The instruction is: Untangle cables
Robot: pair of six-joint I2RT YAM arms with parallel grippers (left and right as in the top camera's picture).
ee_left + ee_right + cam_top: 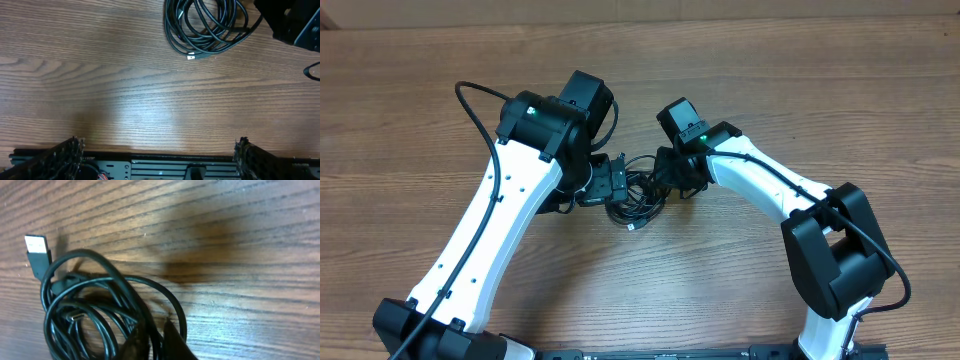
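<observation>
The cables [638,195] lie as one coiled black bundle on the wooden table between the two arms. The left wrist view shows the cables [207,25] at the top, with a small silver plug [191,57] at the near edge of the coil. My left gripper [159,147] stands wide open, well short of the bundle and holding nothing. My right gripper [155,330] is shut on strands of the cables [95,310] at the right side of the coil. A USB plug [37,250] sticks out at the coil's upper left.
The right arm's black head [295,20] shows in the top right corner of the left wrist view, close to the coil. In the overhead view my left gripper [610,185] and right gripper [670,180] flank the bundle. Bare wooden table [640,290] surrounds them.
</observation>
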